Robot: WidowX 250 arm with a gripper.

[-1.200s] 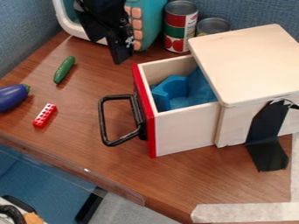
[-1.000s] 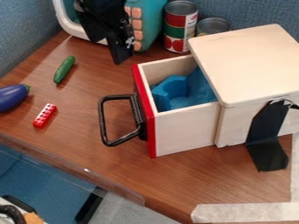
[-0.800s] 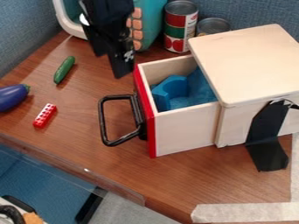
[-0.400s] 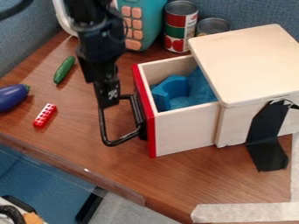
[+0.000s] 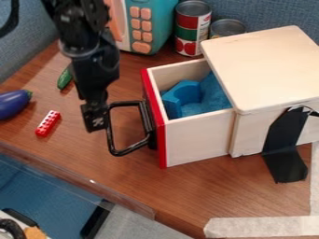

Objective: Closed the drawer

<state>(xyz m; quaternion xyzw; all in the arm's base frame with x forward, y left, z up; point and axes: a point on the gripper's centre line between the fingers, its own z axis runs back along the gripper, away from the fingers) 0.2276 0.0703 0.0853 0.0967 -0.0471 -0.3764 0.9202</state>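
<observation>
The black gripper hangs down from the upper left, at the left side of the drawer's black handle; whether they touch I cannot tell. The wooden drawer with its red-edged front stands pulled out to the left from the wooden box. Inside the drawer lie a blue block-like object and more blue material.
A green cucumber lies partly behind the arm. Left of the gripper are a red brick and an eggplant. Cans and a teal toy appliance stand at the back. The table edge runs along the lower left.
The gripper has come down and toward the front from beside the teal appliance, then shifted left to the handle's outer side. The drawer has not moved.
</observation>
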